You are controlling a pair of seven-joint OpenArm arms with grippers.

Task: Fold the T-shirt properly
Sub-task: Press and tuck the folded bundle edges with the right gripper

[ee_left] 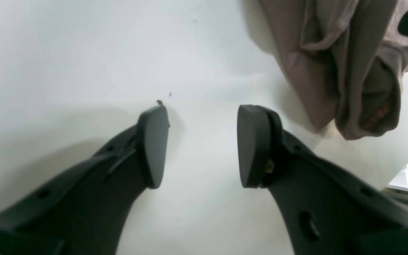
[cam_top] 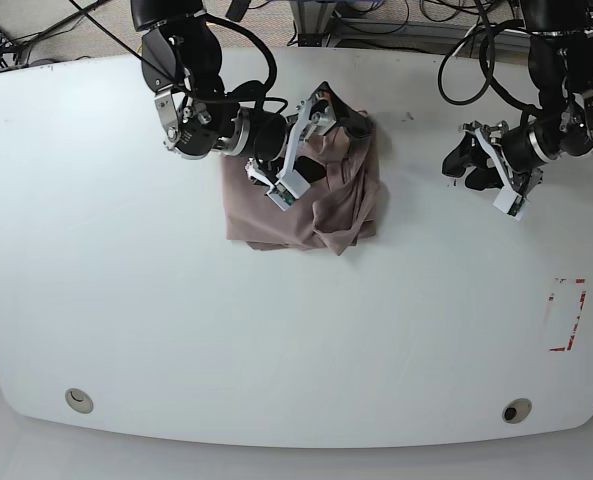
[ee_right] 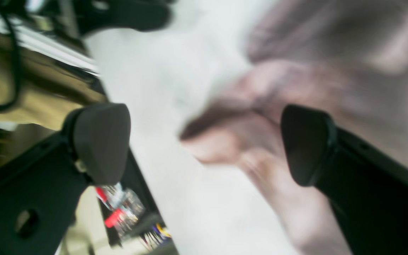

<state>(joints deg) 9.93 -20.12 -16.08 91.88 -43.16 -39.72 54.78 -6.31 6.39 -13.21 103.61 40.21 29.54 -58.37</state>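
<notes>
I'd treat the T-shirt (cam_top: 311, 195) as light, limp and prone to slide — best pinched at a hem corner or sleeve edge, never mid-panel. It's plain mauve-brown, bunched and wrinkled, lying toward the far middle of the white tabletop (cam_top: 276, 340). My right gripper (cam_top: 328, 115) hangs over its far edge, jaws spread wide, gripping nothing. My left gripper (cam_top: 459, 160), well apart over bare surface, has jaws partly spread, empty.
</notes>
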